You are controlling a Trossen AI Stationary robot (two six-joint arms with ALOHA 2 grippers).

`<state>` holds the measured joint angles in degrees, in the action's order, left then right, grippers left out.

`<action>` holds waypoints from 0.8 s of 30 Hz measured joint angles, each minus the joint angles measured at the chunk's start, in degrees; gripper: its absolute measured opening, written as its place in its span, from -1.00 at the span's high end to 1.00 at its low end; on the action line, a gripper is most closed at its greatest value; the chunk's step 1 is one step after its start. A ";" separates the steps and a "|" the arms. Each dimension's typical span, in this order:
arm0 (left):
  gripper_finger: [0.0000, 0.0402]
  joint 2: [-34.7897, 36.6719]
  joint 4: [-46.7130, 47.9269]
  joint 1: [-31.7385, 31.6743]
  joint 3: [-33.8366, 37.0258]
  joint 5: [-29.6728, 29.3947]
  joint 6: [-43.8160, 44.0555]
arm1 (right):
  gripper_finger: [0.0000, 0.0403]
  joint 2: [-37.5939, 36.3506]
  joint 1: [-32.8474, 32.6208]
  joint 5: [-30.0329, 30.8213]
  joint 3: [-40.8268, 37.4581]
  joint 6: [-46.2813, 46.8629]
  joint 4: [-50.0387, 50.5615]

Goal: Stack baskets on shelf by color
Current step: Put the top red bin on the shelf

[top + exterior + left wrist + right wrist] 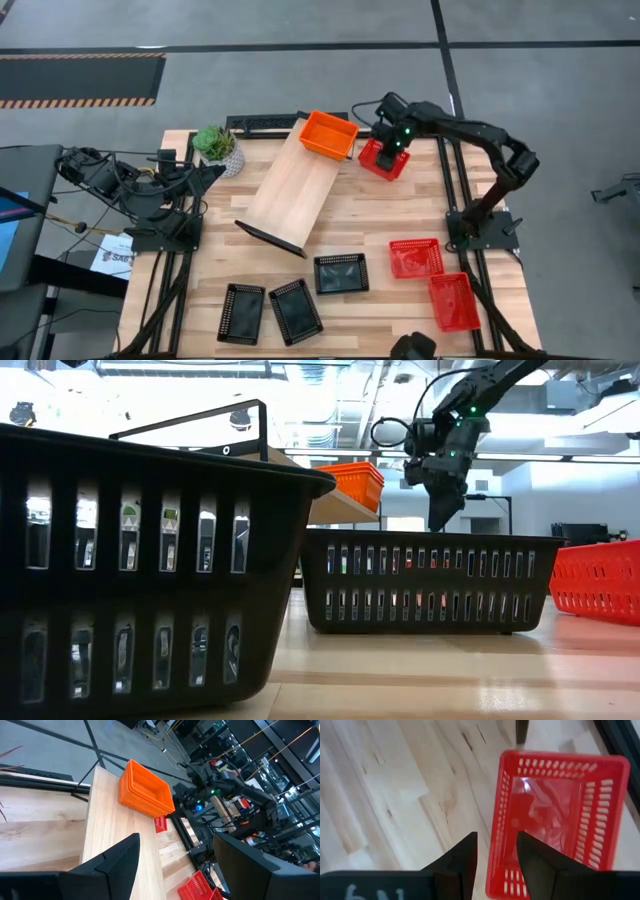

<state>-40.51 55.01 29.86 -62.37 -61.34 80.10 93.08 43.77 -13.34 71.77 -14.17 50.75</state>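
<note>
Place: a robotics lab or industrial test hall is surrounding this workbench.
Floor: grey concrete [300,80] is stretching out past the table, with a black-and-orange hazard-striped mat [80,78] lying on it.
Bench: a slatted wooden tabletop [370,225] is sitting on dark metal framing, with two arm bases bolted on.
Ceiling: exposed ducts and strip lights [330,400] are glowing overhead.
Background: racks of equipment and cables [240,805] are crowding the far side.
Wiring: a black power strip [262,123] is lying at the table's edge.
</note>
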 joint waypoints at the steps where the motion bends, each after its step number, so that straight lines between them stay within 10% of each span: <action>1: -0.20 0.00 0.00 -0.02 0.00 -0.20 0.06 | 0.22 0.00 -0.34 0.00 -0.78 0.04 -1.57; 24: -0.20 0.00 0.04 0.00 0.00 -2.03 0.54 | 0.26 0.02 -2.01 3.56 -11.20 0.61 -11.34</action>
<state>-40.51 55.05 29.87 -62.37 -63.37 80.64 93.10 41.76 -9.78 60.57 -13.56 39.41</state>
